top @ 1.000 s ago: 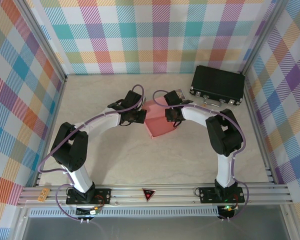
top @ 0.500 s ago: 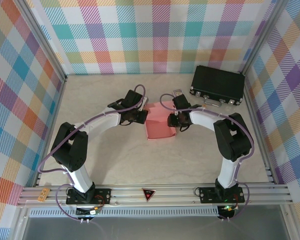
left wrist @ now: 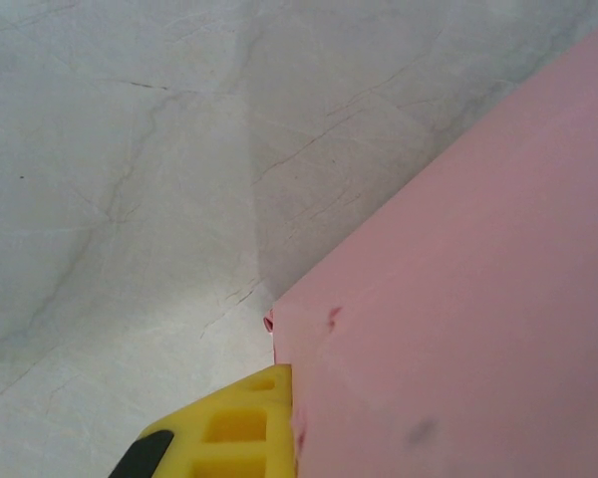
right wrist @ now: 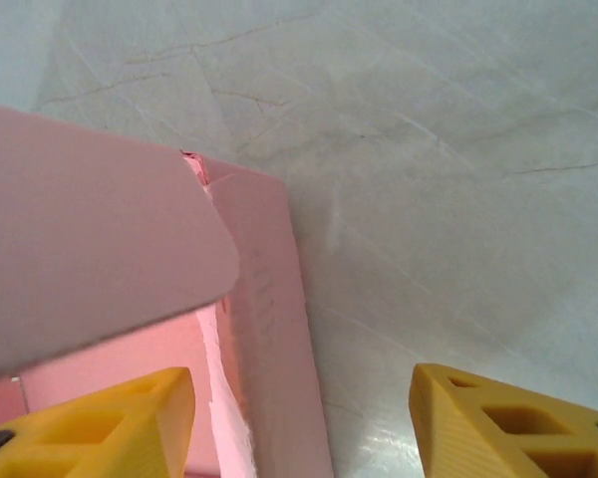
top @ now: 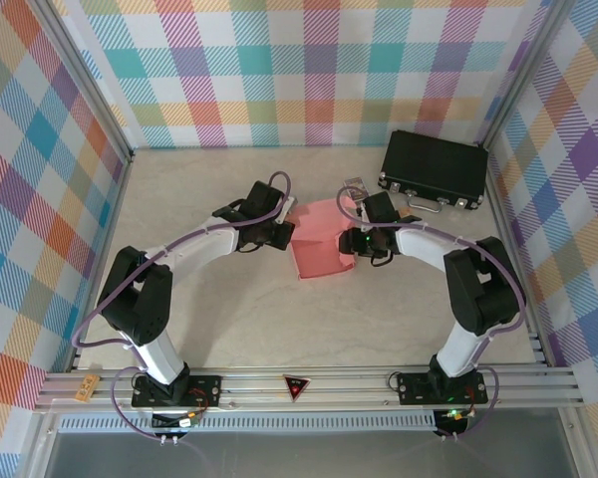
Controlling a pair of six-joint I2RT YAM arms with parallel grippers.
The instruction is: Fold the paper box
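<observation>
The salmon-pink paper box [top: 321, 249] stands partly formed in the middle of the table. My left gripper [top: 285, 235] is at its left side. In the left wrist view one yellow finger [left wrist: 229, 428] lies flush against the pink wall [left wrist: 458, 329], shut on it, and the other finger is hidden behind the panel. My right gripper [top: 352, 237] is open at the box's right edge. Its fingers straddle the side wall [right wrist: 269, 339], one finger [right wrist: 90, 423] inside the box and the other over the table. A loose rounded flap [right wrist: 90, 269] hangs above the inner finger.
A black hard case [top: 434, 169] lies at the back right, with a small card [top: 354, 186] just left of it. Plaid walls and aluminium rails enclose the table [top: 239, 319].
My right gripper has opened wide, let go of the box and drawn back to the right, its elbow swinging outward. The left gripper has stayed put on the box.
</observation>
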